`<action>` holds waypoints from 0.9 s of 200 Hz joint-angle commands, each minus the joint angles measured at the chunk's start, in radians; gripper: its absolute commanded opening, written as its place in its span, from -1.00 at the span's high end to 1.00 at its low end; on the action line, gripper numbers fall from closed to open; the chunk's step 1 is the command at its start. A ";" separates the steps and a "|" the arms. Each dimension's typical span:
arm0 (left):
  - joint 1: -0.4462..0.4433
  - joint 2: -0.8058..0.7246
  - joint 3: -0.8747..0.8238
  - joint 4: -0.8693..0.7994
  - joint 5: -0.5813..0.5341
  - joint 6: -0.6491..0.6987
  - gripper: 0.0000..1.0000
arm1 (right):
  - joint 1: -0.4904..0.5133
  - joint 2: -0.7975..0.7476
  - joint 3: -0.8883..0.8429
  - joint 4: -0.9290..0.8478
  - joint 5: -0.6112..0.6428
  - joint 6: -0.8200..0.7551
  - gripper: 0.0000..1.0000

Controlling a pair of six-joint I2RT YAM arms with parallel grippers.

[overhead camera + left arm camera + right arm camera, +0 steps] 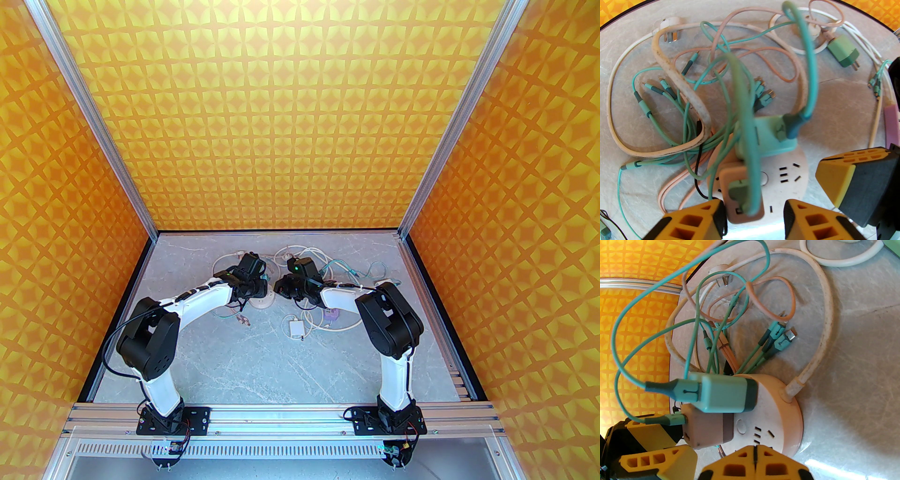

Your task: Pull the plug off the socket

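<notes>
As the socket [785, 408] lies flat, two plugs [724, 394] sit in it.

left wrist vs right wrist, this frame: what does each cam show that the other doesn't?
Left wrist: a loose green adapter prongs-out, a purple adapter at the right edge, the left jaws open either side of the pink adapter. Right wrist: the side wall of the socket where its white cord enters, the right jaws shut over its near rim. Both: the round socket, the pink adapter and the teal adapter plugged into it.
</notes>
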 commanded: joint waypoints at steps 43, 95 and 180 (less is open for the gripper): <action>-0.012 0.052 0.063 -0.061 -0.053 0.003 0.03 | 0.007 0.031 0.041 0.020 -0.021 0.009 1.00; -0.013 0.119 0.117 -0.062 -0.064 0.007 0.08 | 0.007 0.026 0.042 0.007 -0.017 0.002 1.00; -0.011 0.166 0.133 -0.072 -0.127 0.005 0.53 | 0.041 0.138 0.150 -0.033 -0.064 0.045 1.00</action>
